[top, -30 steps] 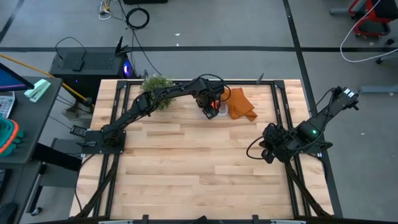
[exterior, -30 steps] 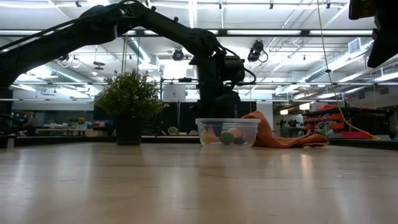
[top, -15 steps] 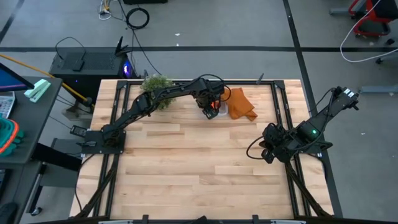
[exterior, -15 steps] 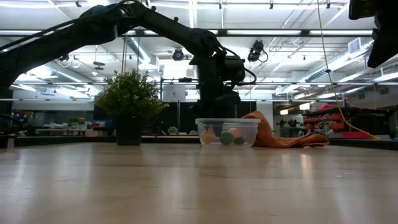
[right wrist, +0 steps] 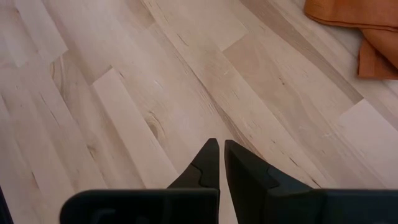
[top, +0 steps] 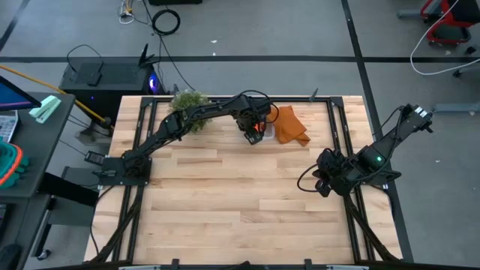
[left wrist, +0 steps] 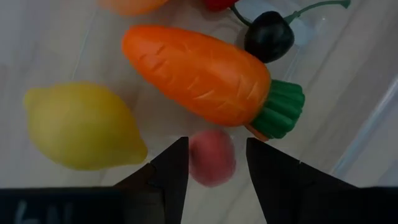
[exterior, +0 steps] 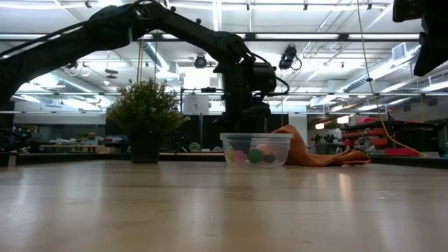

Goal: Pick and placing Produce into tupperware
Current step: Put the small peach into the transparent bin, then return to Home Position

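The clear tupperware [exterior: 255, 148] stands at the table's far middle, beside the orange cloth. In it lie a yellow lemon [left wrist: 81, 127], an orange carrot [left wrist: 199, 74] with a green top, a dark berry [left wrist: 268, 37] and a small pink fruit [left wrist: 212, 158]. My left gripper [left wrist: 211, 171] hangs open just above the box [top: 255, 133], pointing down. Its fingers stand on either side of the pink fruit with a gap on each side. My right gripper [right wrist: 222, 155] is shut and empty, well above bare wood near the table's right edge [top: 321, 182].
A crumpled orange cloth [top: 289, 126] lies right of the box. A bushy green plant [top: 187, 101] stands to its left at the far edge. Bare wood stretches across the table's middle and near side.
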Controlling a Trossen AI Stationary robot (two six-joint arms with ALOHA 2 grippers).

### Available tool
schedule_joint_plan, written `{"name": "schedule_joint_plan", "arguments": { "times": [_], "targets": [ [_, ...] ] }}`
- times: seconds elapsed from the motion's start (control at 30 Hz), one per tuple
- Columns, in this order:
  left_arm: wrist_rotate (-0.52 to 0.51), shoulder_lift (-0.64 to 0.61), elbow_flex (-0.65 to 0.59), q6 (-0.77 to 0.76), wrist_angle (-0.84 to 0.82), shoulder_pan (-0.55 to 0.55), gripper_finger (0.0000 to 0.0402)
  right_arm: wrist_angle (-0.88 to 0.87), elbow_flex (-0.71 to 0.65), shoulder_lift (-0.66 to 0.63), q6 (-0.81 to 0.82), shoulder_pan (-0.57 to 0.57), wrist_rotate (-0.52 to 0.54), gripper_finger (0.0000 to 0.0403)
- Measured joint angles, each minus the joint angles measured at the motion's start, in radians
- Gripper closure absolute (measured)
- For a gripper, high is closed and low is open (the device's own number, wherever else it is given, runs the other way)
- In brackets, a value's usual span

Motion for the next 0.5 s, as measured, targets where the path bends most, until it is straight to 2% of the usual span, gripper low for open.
{"name": "schedule_joint_plan", "arguments": {
  "times": [0.23,0.5],
  "targets": [
    [0.000,-0.012,0.001,0.042,0.019,-0.004,0.0239,-0.002,0.000,0.000,0.000,0.000,0.000,0.0403],
    [-0.046,-0.106,0.002,0.097,0.044,-0.002,0.0239,-0.006,0.000,0.000,0.000,0.000,-0.001,0.0403]
  ]
}}
